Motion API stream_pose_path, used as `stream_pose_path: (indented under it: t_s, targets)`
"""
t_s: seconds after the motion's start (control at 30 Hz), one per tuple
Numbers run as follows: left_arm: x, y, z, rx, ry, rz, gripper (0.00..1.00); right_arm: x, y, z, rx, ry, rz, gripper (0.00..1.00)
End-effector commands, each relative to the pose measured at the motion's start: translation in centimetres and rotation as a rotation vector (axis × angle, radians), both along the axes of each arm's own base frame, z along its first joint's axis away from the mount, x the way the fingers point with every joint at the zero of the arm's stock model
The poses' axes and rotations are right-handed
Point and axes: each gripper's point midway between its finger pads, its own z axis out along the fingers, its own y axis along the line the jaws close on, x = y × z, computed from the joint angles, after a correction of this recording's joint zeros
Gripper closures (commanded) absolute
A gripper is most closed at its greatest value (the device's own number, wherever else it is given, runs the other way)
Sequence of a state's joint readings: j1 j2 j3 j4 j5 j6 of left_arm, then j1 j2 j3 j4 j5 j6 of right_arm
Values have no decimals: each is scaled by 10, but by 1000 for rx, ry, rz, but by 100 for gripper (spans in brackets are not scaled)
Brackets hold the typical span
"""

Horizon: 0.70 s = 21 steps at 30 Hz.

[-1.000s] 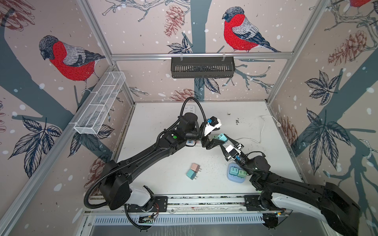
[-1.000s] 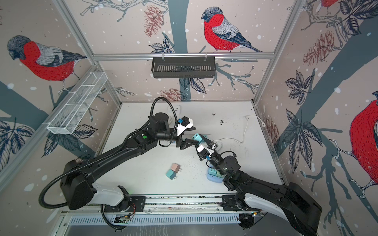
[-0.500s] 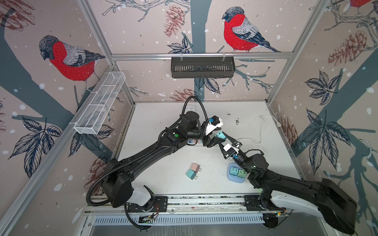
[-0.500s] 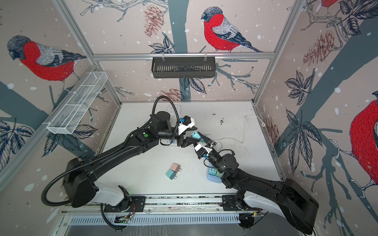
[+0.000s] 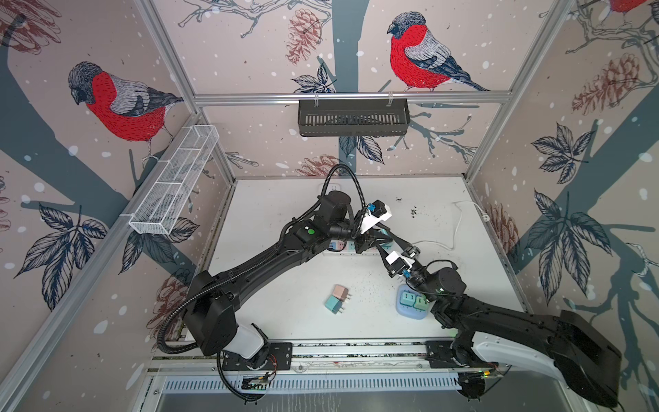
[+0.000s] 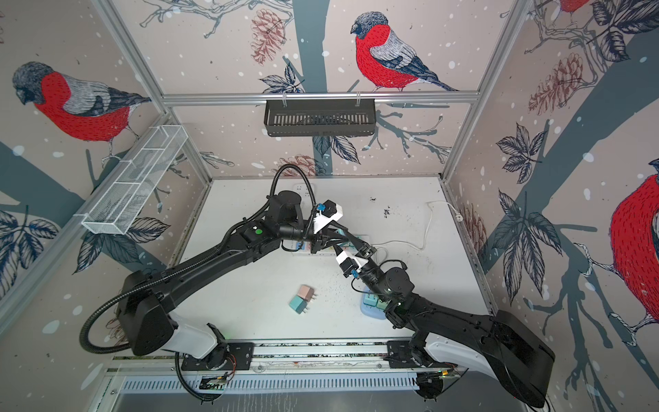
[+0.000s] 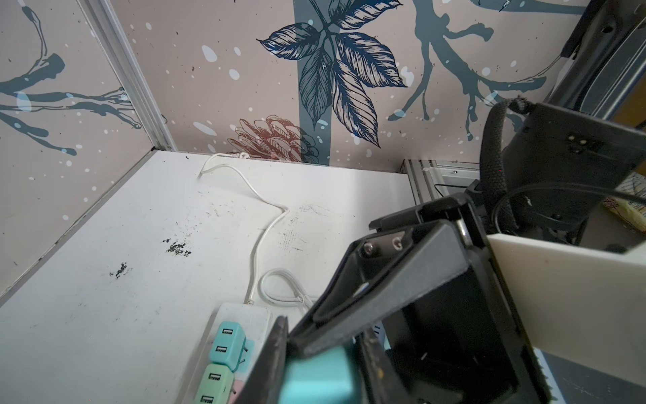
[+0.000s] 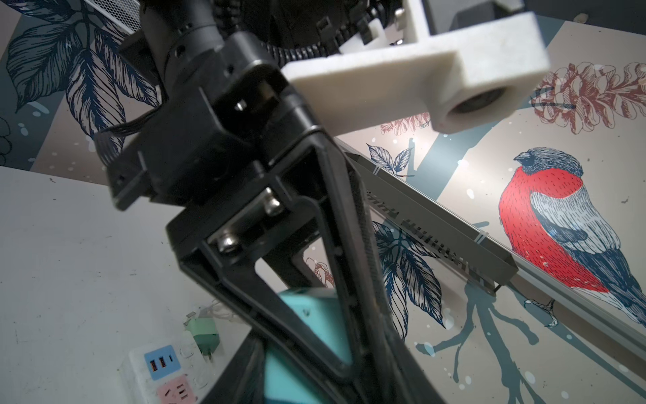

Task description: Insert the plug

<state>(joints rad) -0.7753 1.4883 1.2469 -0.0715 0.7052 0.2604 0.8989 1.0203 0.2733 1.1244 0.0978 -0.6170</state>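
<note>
ARMS MEET OVER THE STRIP: Two robot arms converge above a white power strip (image 5: 338,246) near the middle of the tabletop (image 5: 271,214), both fastened to one teal plug (image 7: 318,379). The left claw (image 7: 320,363) is clamped on the plug, its dark fingers (image 7: 271,349) pressed against the teal body. The right claw (image 8: 307,381) is closed on the same plug from the opposite side. In the left wrist view one of its black fingers slants down onto the plug's top.

The plug is held off the tabletop at the strip's corded end, seen in both top views as slivers of teal between the black claw parts. Its prongs are hidden, but the plug is too high for them to reach a socket.

On the strip itself a teal USB adapter (image 7: 227,341) leans with its prongs partly showing, and a green USB adapter (image 7: 214,379) sits just beside it. A pink socket (image 8: 176,391) lies bare farther along.

Nearer the front rail, a pink plug (image 5: 341,292) and a second teal plug (image 5: 333,305) lie touching on the tabletop. To their right a blue dish (image 5: 401,314) (partly under the right arm) holds two pale green plugs (image 5: 407,299).

The strip's white cord (image 5: 457,228) loops away toward the right wall. A black basket (image 5: 353,117) hangs on the rear rail and a white wire basket (image 5: 174,182) on the left wall.
</note>
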Motion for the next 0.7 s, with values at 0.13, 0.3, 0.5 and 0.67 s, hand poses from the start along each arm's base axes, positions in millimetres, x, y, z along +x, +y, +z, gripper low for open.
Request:
stream_pose_path:
  t_s: [0.13,0.3,0.5,0.67]
  targets:
    - [1,9,-6,15,-17,4,100,-12,-3,20,114,27,70,0]
    - [33,37,7,-19,-10,151,100,-17,-6,5,116,148,108,0]
    - [40,60,-5,4,-202,222,100,-1,-42,18,394,398,-4,0]
    - [38,70,-37,80,-374,205,100,-4,-80,53,742,579,7,0]
